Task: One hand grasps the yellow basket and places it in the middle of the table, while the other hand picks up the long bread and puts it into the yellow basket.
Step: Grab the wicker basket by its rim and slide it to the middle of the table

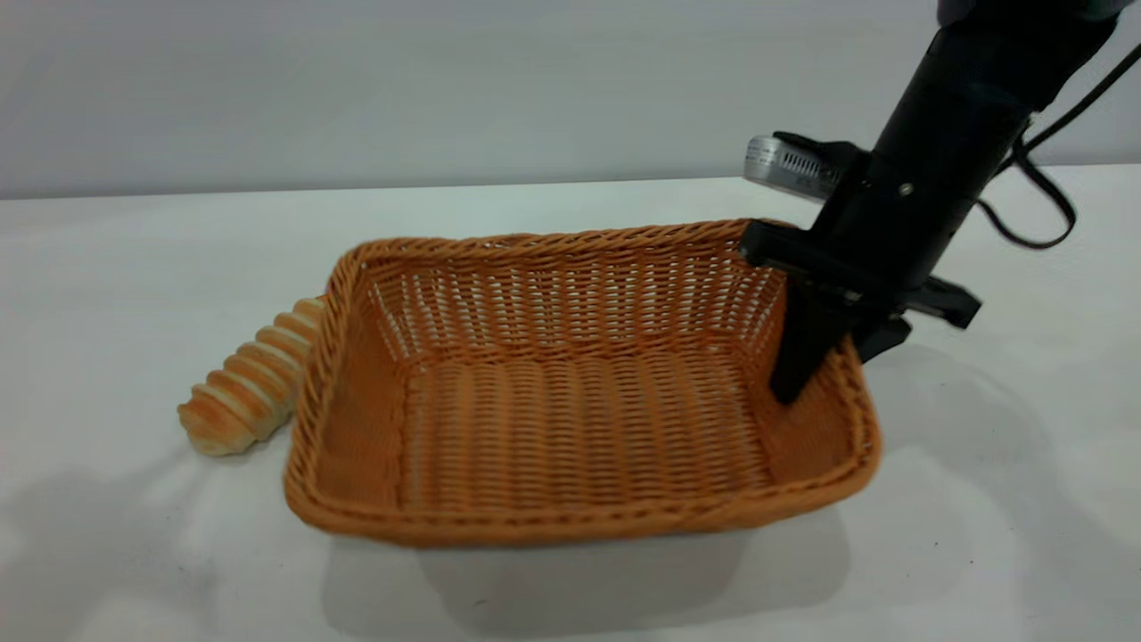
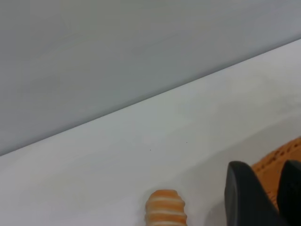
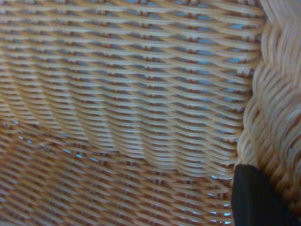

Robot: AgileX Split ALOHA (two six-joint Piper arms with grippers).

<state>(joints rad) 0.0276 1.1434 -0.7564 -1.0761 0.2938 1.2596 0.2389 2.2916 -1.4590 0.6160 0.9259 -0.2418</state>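
The yellow basket [image 1: 570,526] stands on the white table [image 1: 998,517] near the middle. My right gripper [image 1: 838,357] is shut on its right wall, one finger inside and one outside the braided rim [image 3: 277,94]. One black finger [image 3: 254,197] shows against the weave in the right wrist view. The long bread [image 1: 250,379] lies on the table near the basket's left side. In the left wrist view my left gripper [image 2: 265,165] hovers open above the table, between the bread's end [image 2: 165,207] and the basket's edge [image 2: 282,153]. The left arm is out of the exterior view.
A black cable [image 1: 1038,201] loops behind the right arm, and a silver camera [image 1: 789,165] sits on its wrist. A plain grey wall [image 1: 357,80] backs the table. Bare white tabletop lies in front of and around the basket.
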